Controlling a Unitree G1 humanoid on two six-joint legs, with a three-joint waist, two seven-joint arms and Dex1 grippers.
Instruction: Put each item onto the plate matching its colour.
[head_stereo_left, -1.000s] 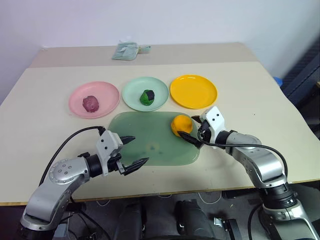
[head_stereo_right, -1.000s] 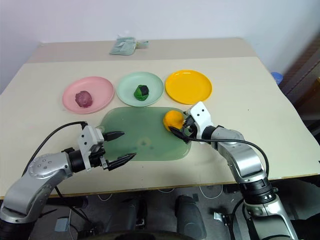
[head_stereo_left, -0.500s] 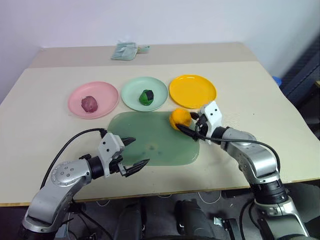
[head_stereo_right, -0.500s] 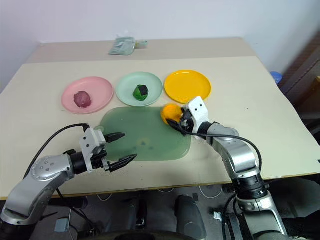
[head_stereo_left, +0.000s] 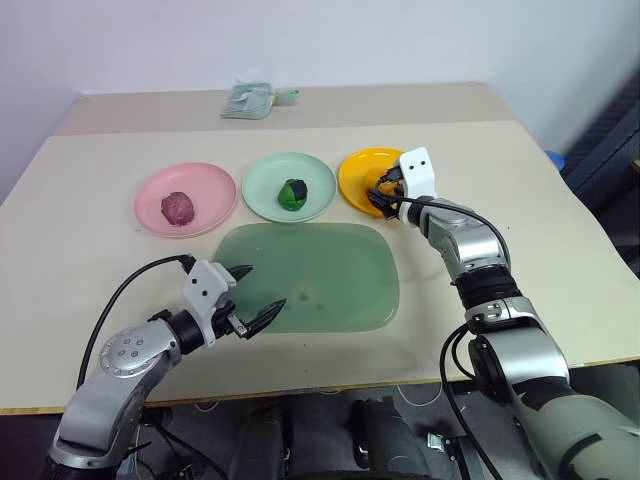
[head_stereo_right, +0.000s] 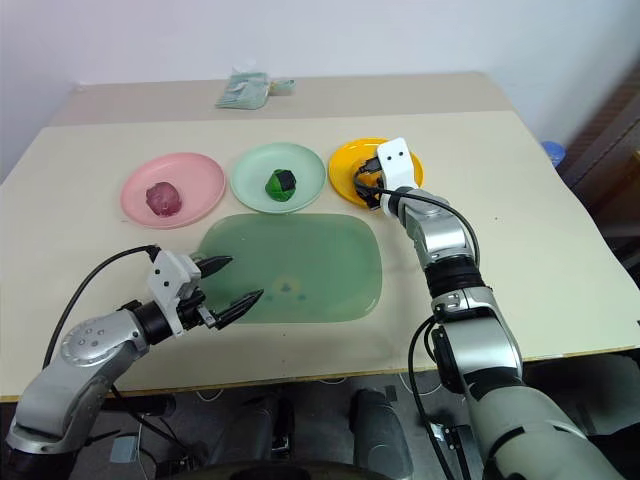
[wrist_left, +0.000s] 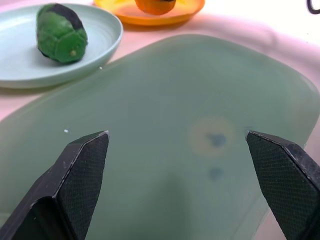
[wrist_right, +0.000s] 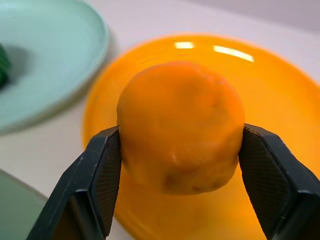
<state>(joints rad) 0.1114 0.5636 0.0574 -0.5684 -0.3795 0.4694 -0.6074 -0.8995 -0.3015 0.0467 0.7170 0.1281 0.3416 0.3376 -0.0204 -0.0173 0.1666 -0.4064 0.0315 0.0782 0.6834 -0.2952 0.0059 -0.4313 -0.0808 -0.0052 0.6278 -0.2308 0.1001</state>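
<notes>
My right gripper (wrist_right: 181, 150) is shut on the orange item (wrist_right: 181, 127), holding it over the orange-yellow plate (head_stereo_left: 356, 170); I cannot tell whether the item touches the plate. The maroon-purple item (head_stereo_left: 177, 208) lies on the pink plate (head_stereo_left: 212, 188). On the mint green plate (head_stereo_left: 322, 186) lies the dark green item (head_stereo_left: 292, 192) with its black patch. My left gripper (head_stereo_left: 254, 296) hangs open and empty over the near left part of the translucent green mat (head_stereo_left: 330, 262), its fingers (wrist_left: 75, 175) spread wide.
A folded pale green packet (head_stereo_left: 250, 100) lies at the back of the table. The three plates stand in a row just beyond the mat. The table's right edge (head_stereo_left: 570, 215) runs close to my right arm.
My right gripper closed on the orange item at the mat's far right corner and carried it away from me to over the orange-yellow plate. My left gripper has stayed about where it was.
</notes>
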